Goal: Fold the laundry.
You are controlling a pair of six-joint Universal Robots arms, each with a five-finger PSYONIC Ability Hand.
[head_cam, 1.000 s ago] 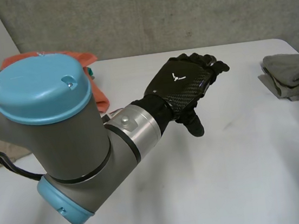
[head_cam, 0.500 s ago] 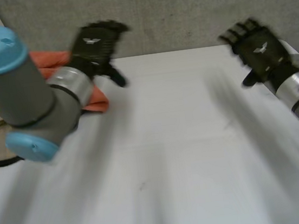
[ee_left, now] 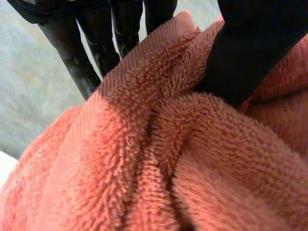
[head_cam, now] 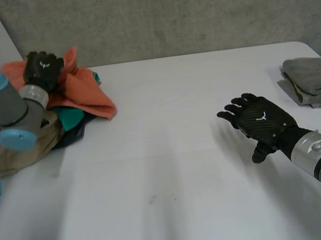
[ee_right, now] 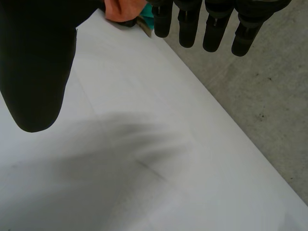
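A pile of laundry lies at the table's far left corner, topped by a fluffy orange towel (head_cam: 83, 88). My left hand (head_cam: 43, 67) sits on top of that towel at its back edge. In the left wrist view the thumb (ee_left: 250, 48) and the fingers (ee_left: 86, 48) close from both sides on a raised fold of the orange towel (ee_left: 159, 159). My right hand (head_cam: 260, 122) hovers open over the bare table at the right, palm down, fingers straight; its thumb (ee_right: 38, 62) and fingers hold nothing.
Under the orange towel lie a teal cloth (head_cam: 66, 117) and a beige cloth (head_cam: 18, 152). A folded grey cloth (head_cam: 314, 80) rests at the far right edge. The white table (head_cam: 170, 154) stretches between both hands. A concrete wall stands behind.
My left arm swung from the table's middle back to the laundry pile and its hand closed on the orange towel. My right hand came in and dropped low over the right side.
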